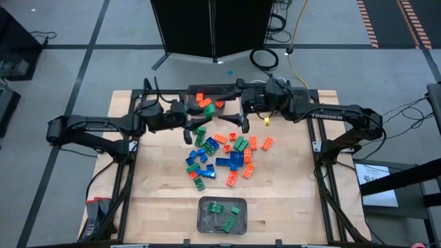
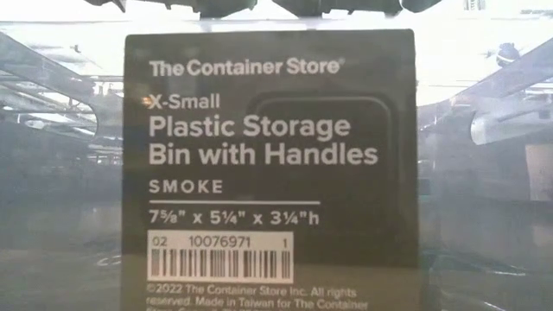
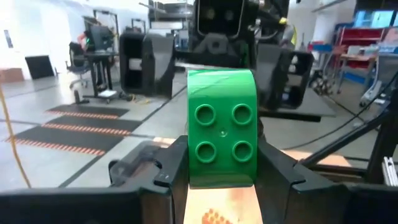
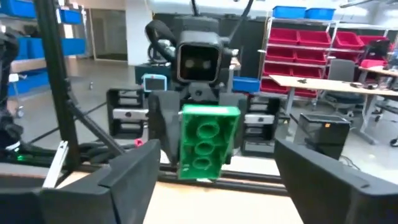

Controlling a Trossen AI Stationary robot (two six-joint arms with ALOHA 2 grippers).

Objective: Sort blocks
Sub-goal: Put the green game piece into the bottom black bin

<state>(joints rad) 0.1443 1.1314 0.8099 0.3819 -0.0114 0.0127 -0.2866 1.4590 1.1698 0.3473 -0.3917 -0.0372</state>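
**Green block handover between the two pincers: risk points**

The left pincer [image 3: 221,180] is clamped on a green block [image 3: 222,127], gripping its lower part with the studded face turned toward that arm's camera. The right pincer [image 4: 217,177] faces it directly, just beyond the block, with its fingers [image 4: 134,171] standing wide apart and touching nothing. In the right wrist view the same block sits between and ahead of those spread fingers. Both pincers meet above the far part of the worktop [image 1: 289,200].

The remaining blocks [image 1: 224,155] lie scattered below and nearer than the two pincers. The grey bin [image 1: 222,215], holding a few green blocks, stands well nearer, at the front edge.

Likely faults from this state:

- Only one pincer holds the block. A slipping grip would drop it into the scattered pile.
- The arms are very close. Any forward motion of either risks finger contact or knocking the block askew.
- A drop outside the bin would leave the block unsorted.
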